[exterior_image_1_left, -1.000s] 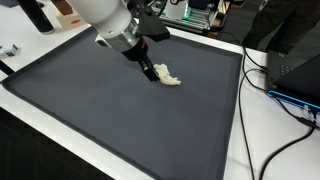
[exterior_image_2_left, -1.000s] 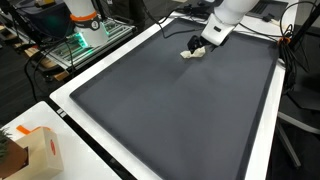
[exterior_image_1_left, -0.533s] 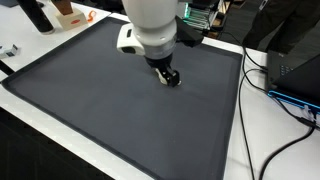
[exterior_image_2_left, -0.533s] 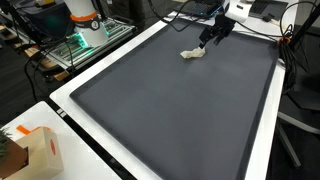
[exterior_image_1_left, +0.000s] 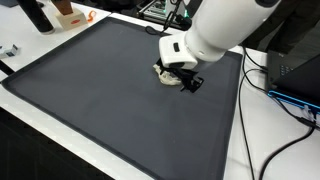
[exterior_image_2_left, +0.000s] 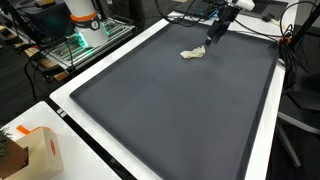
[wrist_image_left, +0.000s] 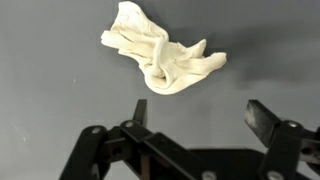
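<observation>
A small crumpled cream-white cloth (wrist_image_left: 160, 58) lies on the dark grey mat (exterior_image_2_left: 160, 95). It shows in both exterior views: partly hidden behind the arm (exterior_image_1_left: 163, 71), and in the open at the far end of the mat (exterior_image_2_left: 193, 53). My gripper (wrist_image_left: 200, 112) is open and empty, its two black fingers spread wide, hovering just beside the cloth without touching it. In the exterior views the gripper (exterior_image_1_left: 190, 83) (exterior_image_2_left: 213, 30) is close above the mat, next to the cloth.
The mat lies on a white tabletop (exterior_image_1_left: 240, 110). Cables (exterior_image_1_left: 290, 100) and electronics lie beside one edge. A small cardboard box (exterior_image_2_left: 35, 150) stands at a corner. A rack with green-lit equipment (exterior_image_2_left: 75, 42) and a robot arm's white base with an orange band (exterior_image_2_left: 82, 10) stand past the far edge.
The arm has moved across past the cloth; the gripper now hovers open beside the cloth, which stays put on the mat.
</observation>
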